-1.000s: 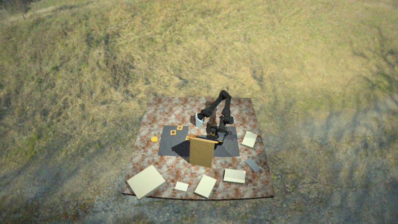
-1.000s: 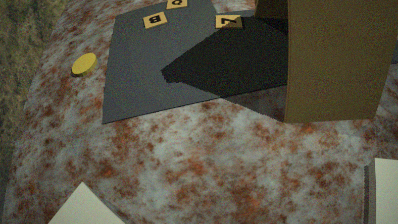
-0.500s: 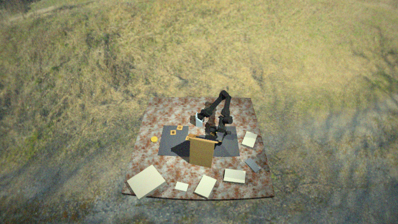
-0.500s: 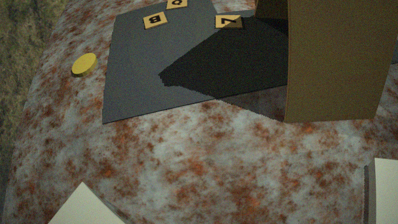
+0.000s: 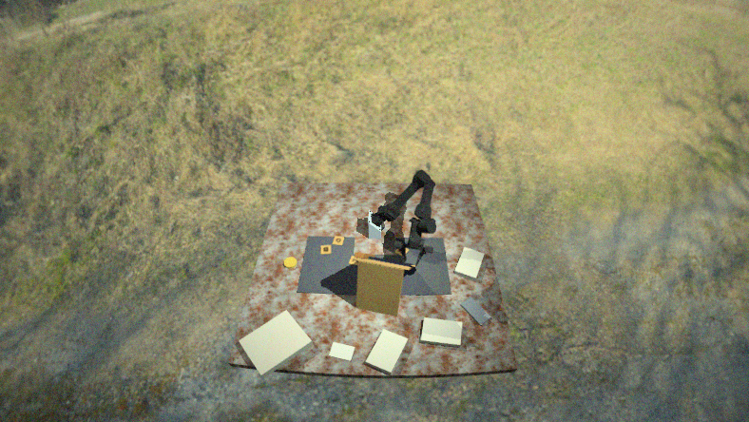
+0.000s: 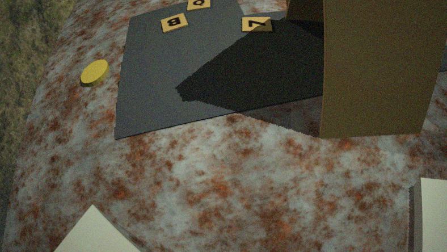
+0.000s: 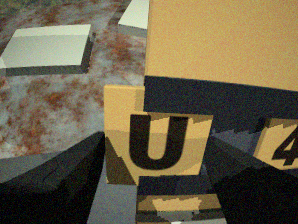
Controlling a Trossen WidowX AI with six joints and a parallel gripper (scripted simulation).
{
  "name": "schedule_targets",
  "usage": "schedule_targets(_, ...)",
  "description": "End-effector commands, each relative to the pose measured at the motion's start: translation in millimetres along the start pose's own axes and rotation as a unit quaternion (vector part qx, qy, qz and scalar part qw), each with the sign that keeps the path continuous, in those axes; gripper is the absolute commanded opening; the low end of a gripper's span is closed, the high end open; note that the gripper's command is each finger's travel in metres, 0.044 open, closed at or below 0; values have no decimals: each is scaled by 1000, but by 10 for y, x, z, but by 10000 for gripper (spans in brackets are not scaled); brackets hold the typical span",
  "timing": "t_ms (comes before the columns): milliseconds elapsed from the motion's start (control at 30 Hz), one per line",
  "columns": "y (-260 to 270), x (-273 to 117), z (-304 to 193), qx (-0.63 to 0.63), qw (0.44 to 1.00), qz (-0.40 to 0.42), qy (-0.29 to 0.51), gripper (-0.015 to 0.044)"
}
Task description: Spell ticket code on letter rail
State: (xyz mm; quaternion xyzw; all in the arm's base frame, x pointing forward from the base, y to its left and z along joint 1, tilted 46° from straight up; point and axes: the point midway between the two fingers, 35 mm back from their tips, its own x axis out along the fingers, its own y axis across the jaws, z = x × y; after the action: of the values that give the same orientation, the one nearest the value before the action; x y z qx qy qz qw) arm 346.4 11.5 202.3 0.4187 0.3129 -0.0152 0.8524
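My gripper (image 7: pixel 156 141) is shut on the tan U tile (image 7: pixel 117 115), one dark finger at each side. The tile stands upright with its U reading upright. Its right part lies between the dark rail's (image 7: pixel 200 95) upper and lower strips; its left part sticks out past the rail's end. A 4 tile (image 7: pixel 285 142) sits further right in the rail, with a gap between. The board (image 5: pixel 378 288) (image 6: pixel 375 68) (image 7: pixel 225 40) hides the rail in the exterior view. Loose on the mat lie a B tile (image 5: pixel 325 249) (image 6: pixel 174 22), a Q-like tile (image 5: pixel 337 239) (image 6: pixel 198 4) and an N or Z tile (image 6: pixel 247 28). No ticket code is readable.
The dark grey mat (image 5: pixel 319 278) (image 6: pixel 143 84) lies under the board. A yellow disc (image 5: pixel 290 261) (image 6: pixel 95 71) lies left of it. Several pale blocks stand near the counter's front and right, including one (image 5: pixel 441 332). A light panel (image 5: pixel 374 230) stands behind the board.
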Motion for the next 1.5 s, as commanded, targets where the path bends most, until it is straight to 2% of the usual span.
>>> schedule_targets(0,-28,2,-7,-1,1000,0,1,0)
schedule_targets(1467,-283,5,-6,-2,1000,-1,1,0)
